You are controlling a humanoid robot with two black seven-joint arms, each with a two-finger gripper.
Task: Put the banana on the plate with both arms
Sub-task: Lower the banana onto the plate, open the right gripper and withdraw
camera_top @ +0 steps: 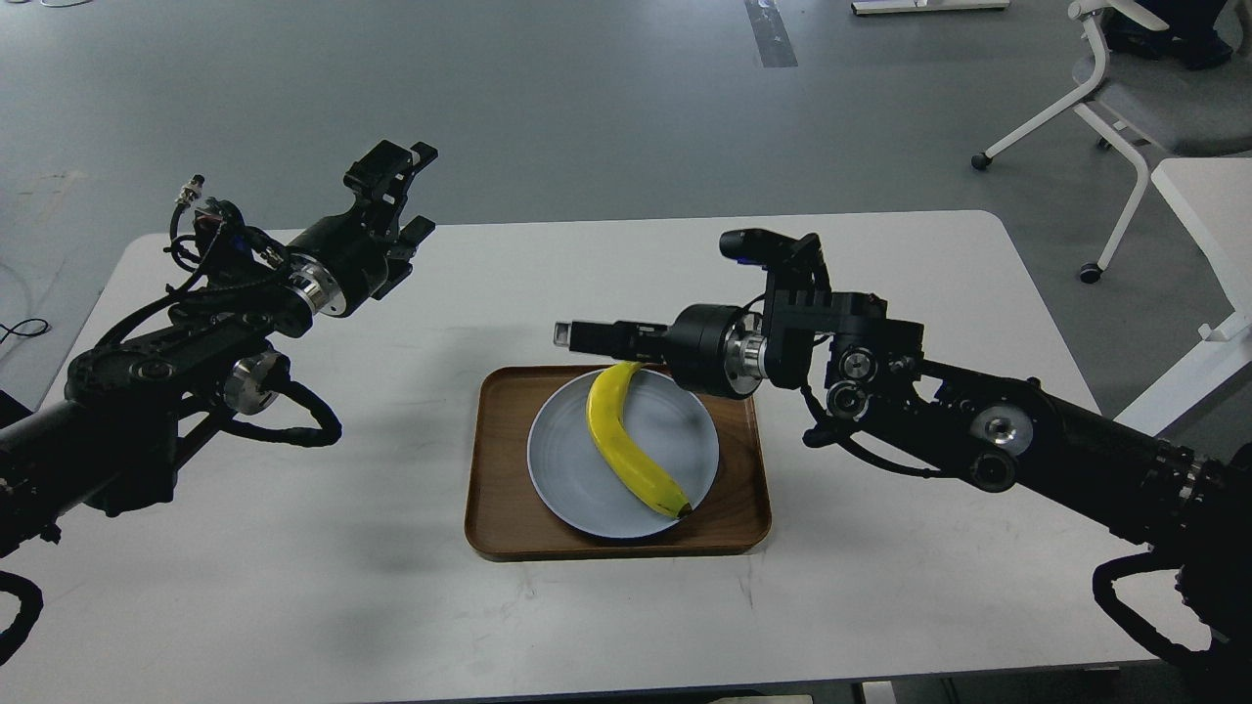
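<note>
Head view, both my arms in frame; the banana (626,440) lies on the plate (567,469), curving diagonally from the plate's far rim down to its near right rim, dark end at the near right edge, stem end tucked under or just beside my right gripper, which hides the tip; the plate sits inside the wooden tray (489,528), roughly centred on it; the tray rests flat on the white table (293,606), about mid-table

My right gripper (577,335) reaches in from the right, pointing left, level over the tray's far edge; I see it side-on, so the fingers overlap into one dark bar and I cannot tell whether they are spread or pressed together, nor whether they touch the banana's stem end

My left gripper (411,191) is raised over the table's far left part, well apart from the tray and the banana; its fingers stand spread with a clear gap between them, nothing held

A white chair (1125,108) stands on the grey floor beyond the table's far right corner; a second white table edge (1213,205) shows at the right border
</note>
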